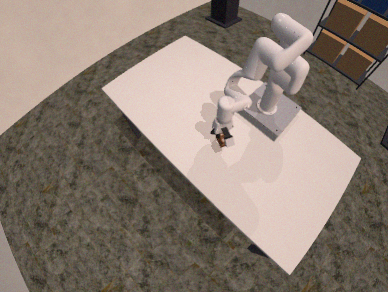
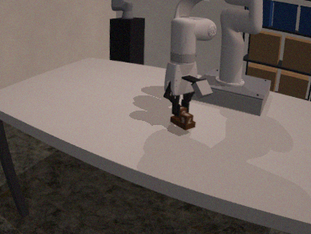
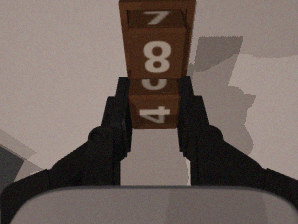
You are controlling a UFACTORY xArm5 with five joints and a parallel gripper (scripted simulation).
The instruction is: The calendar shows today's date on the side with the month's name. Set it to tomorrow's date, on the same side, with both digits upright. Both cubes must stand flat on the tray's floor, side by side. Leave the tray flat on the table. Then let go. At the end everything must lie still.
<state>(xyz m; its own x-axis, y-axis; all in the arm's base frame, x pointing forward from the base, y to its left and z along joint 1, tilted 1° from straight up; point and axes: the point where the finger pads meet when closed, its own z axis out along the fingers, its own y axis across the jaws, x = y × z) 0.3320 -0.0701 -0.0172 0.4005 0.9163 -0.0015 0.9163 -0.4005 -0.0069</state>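
Note:
The small brown wooden calendar (image 2: 181,123) stands on the white table in front of the arm's base; it also shows in the top view (image 1: 221,141). In the wrist view two brown cubes lie in line. The near cube (image 3: 155,114) shows a white 4 facing the camera. The far cube (image 3: 157,56) shows an 8, with part of a 7 on the face beyond. My gripper (image 3: 154,93) points straight down and is shut on the near cube, one black finger on each side. I cannot tell whether this cube touches the tray floor. The month side is not readable.
The arm's grey base plate (image 2: 240,94) stands just behind the calendar. A black pedestal (image 2: 127,40) stands beyond the table's far edge, and shelves with cardboard boxes (image 2: 280,52) are at the back right. The front table edge is well away.

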